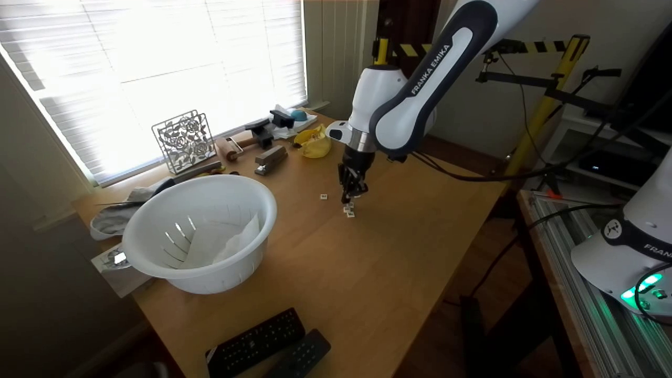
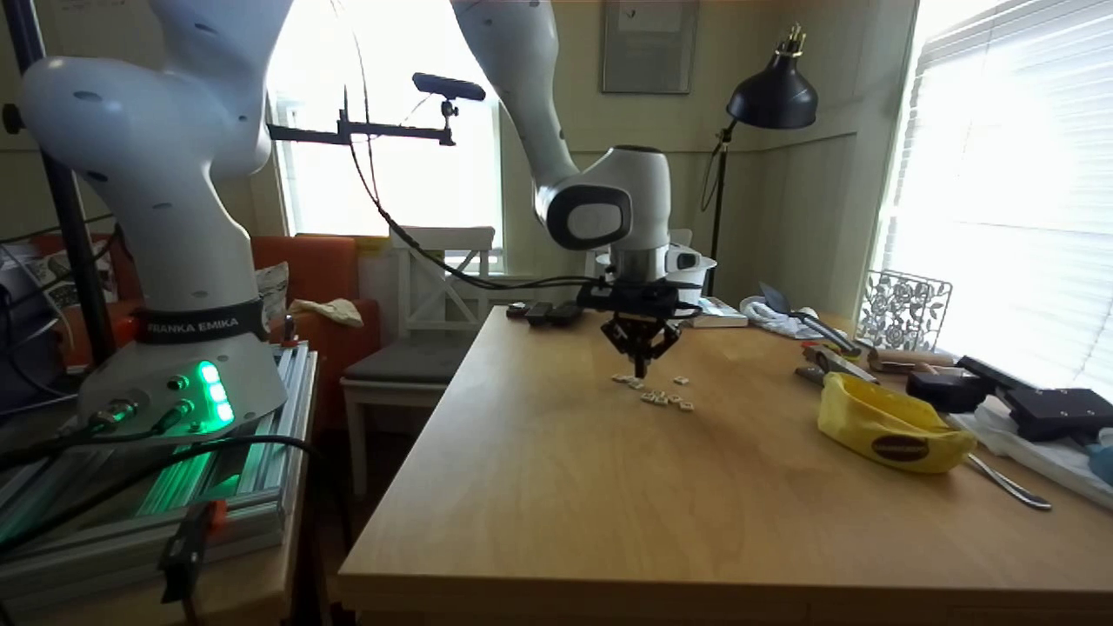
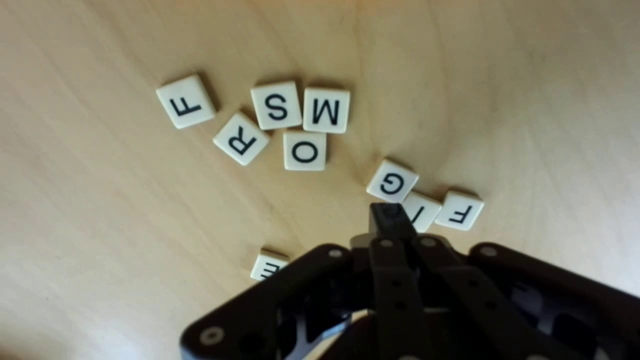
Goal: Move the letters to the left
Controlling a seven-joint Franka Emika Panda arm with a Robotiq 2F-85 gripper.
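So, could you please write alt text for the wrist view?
Nine white letter tiles lie scattered on a wooden table. A shut black gripper at lower right partly hides a lone E tile and a three-tile cluster.

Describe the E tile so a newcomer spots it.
On the wooden table, find the black gripper in the wrist view. Lower left of its fingertips, partly hidden by the gripper, lies a small white E tile. It sits apart from the rest, the only visible E.
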